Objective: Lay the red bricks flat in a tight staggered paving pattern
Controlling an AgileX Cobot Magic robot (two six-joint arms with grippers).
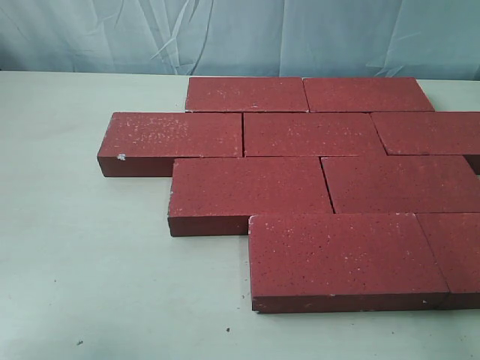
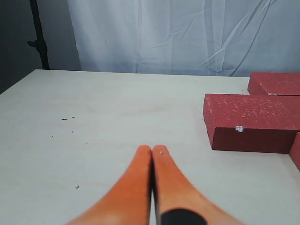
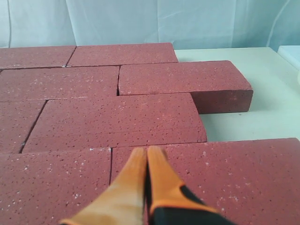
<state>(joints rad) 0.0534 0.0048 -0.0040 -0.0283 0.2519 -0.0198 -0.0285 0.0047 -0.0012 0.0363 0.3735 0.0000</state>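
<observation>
Several red bricks (image 1: 307,133) lie flat on the pale table in staggered rows, edges close together. The nearest brick (image 1: 341,255) sits at the front right. Neither gripper shows in the exterior view. In the left wrist view my left gripper (image 2: 152,149) is shut and empty, over bare table, with the end brick (image 2: 251,119) of one row off to its side. In the right wrist view my right gripper (image 3: 147,150) is shut and empty, hovering over the bricks (image 3: 117,119) near a joint between two of them.
The pale table (image 1: 75,262) extends left and in front of the bricks. A wrinkled white cloth backdrop (image 1: 240,34) hangs behind the table. A dark stand pole (image 2: 38,35) rises at the table's far corner in the left wrist view.
</observation>
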